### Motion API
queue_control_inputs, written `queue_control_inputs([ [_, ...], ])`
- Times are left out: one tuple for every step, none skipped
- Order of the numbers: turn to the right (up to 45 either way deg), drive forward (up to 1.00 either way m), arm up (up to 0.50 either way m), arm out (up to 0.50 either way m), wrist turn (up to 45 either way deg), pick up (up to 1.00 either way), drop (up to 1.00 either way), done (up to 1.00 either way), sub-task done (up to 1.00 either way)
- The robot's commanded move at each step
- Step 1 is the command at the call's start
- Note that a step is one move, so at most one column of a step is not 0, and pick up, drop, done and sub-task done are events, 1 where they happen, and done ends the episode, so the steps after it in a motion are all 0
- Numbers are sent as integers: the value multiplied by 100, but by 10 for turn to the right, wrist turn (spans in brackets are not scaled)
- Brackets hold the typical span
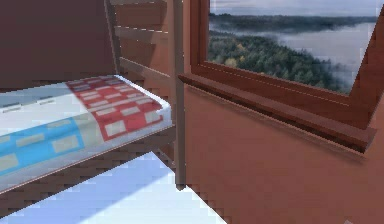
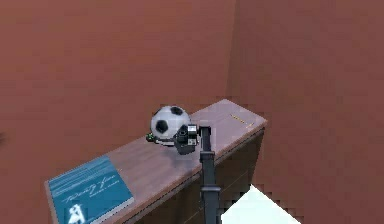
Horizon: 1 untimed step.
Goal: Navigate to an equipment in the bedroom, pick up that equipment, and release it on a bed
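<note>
The gripper [image 2: 182, 141] sat at the ball [image 2: 170, 121] by the dresser [image 2: 236, 124]; whether it held anything could not be told. A stray nudge might have rolled the ball off the edge.

A wood-framed window [image 1: 290, 45] overlooks forested hills, and a blue booklet [image 2: 92, 190] lies on a brown sideboard [image 2: 236, 121].

Forward view: looks ahead and somewhat down, close to the bed [image 1: 80, 120] on its left and a window [image 1: 290, 50] on its right.
Arm side view: looks sideways and down on a near counter [image 2: 235, 125] against a red-brown wall [image 2: 100, 70]; the arm [image 2: 208, 190] rises from the bottom edge.
Shared: red-brown walls and pale floor [image 1: 130, 200].
</note>
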Motion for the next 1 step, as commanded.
queue_control_inputs([
  [0, 0, 0, 0, 0, 100, 0, 0, 0],
])
